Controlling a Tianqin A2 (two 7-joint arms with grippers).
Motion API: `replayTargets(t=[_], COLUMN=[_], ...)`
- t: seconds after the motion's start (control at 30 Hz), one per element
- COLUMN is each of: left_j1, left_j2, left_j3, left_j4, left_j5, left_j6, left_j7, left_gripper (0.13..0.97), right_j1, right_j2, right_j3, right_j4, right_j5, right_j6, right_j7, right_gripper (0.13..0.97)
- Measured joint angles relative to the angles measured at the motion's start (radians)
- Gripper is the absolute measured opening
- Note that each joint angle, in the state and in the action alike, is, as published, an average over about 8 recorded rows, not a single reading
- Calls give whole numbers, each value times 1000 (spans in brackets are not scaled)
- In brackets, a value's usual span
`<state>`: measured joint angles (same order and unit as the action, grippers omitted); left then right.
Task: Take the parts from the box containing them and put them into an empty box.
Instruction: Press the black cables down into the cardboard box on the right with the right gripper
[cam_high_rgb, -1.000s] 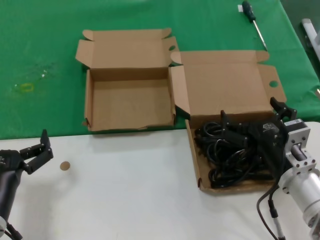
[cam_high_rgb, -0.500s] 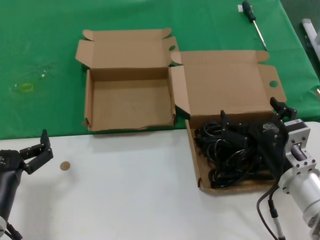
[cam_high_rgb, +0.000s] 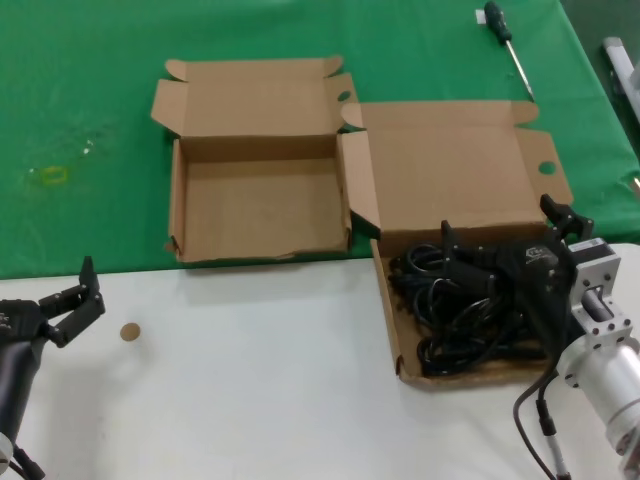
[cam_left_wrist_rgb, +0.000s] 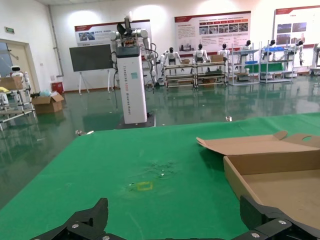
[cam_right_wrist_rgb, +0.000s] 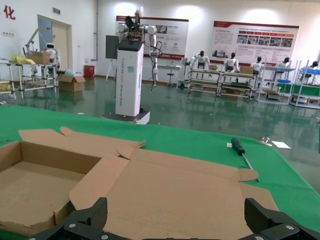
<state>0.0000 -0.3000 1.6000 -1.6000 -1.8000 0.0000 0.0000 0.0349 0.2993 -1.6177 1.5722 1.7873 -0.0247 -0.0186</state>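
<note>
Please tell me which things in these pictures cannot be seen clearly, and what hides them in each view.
- Head view: the right gripper covers part of the parts, so their count and any contact are unclear.
- Right wrist view: the parts are below the picture edge; only the lid of the box containing them shows.
- Left wrist view: the empty box is cut off by the edge.
- Head view: the left gripper waits apart.

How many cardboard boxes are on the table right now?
2. The empty box sits open on the green cloth, toward the left. The box of cords is beside it on the right, its front on the white surface.
</note>
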Motion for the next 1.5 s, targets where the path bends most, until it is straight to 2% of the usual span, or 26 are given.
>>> replayTargets(t=[0.23, 0.4, 0.67, 0.8, 0.93, 1.03, 1.23, 1.37, 1.5], left_j1=[0, 0, 0, 0, 0, 0, 0, 0, 0], left_j2=[0, 0, 0, 0, 0, 0, 0, 0, 0], left_j3=[0, 0, 0, 0, 0, 0, 0, 0, 0], left_j4=[0, 0, 0, 0, 0, 0, 0, 0, 0], left_j5=[0, 0, 0, 0, 0, 0, 0, 0, 0], left_j6=[0, 0, 0, 0, 0, 0, 0, 0, 0], left_j7=[0, 0, 0, 0, 0, 0, 0, 0, 0], left_gripper=[873, 854, 722, 612, 502, 455, 314, 314, 255], right_j1=[-4, -2, 28, 48, 59, 63, 88, 132, 193], right_j2=[21, 71, 273, 388, 496, 562, 648, 680, 690], right_j3=[-17, -56, -192, -239, -254, -242, -206, -192, -190], right_j4=[4, 11, 50, 77, 106, 121, 118, 92, 53], right_j5=[10, 42, 167, 185, 164, 140, 102, 76, 41], right_j6=[13, 45, 111, 90, 17, -70, -263, -388, -496], right_j7=[11, 18, 13, 11, 6, -7, -72, -145, -222], right_gripper=[966, 966, 966, 966, 966, 966, 966, 966, 966])
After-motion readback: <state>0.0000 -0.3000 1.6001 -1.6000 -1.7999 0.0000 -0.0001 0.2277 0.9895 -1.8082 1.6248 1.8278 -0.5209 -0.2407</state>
